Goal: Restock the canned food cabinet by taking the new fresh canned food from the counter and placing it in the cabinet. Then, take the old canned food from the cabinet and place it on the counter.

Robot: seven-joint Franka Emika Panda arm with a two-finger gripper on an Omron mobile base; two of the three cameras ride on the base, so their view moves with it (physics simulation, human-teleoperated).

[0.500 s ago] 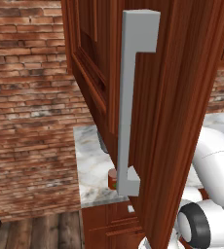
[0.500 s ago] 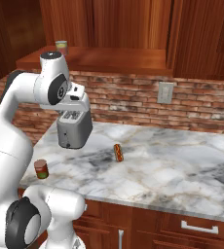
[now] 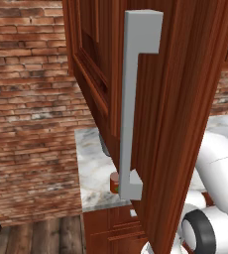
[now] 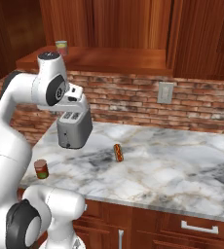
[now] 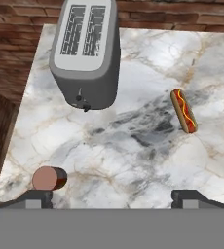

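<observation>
1. The cabinet (image 3: 175,124) filled the middle and right of the left base view, its open door edge-on with the long pale grey handle (image 3: 131,99) running down the frame's centre.
2. The tabletop (image 4: 182,170), a veined marble slab, stretched across the lower half of the right base view; in the hand view its left edge ran down the left side, with brick wall and wood floor beyond it.
3. A grey two-slot toaster (image 5: 84,53) stood in the upper left of the hand view, near the slab's back edge.
4. A hot dog (image 5: 183,111) lay at right of centre in the hand view, well apart from the toaster, with bare marble between them.
5. The new fresh canned food (image 5: 49,178) sat in the lower left of the hand view, close to the slab's left edge, just above the left fingertip (image 5: 36,198) in the frame and not touching it. In the right base view it sat at lower left (image 4: 41,169).
6. The pincer (image 5: 113,200) hung above the slab at the bottom of the hand view, its tips wide apart and clamped on nothing, the can off to its left side.
</observation>
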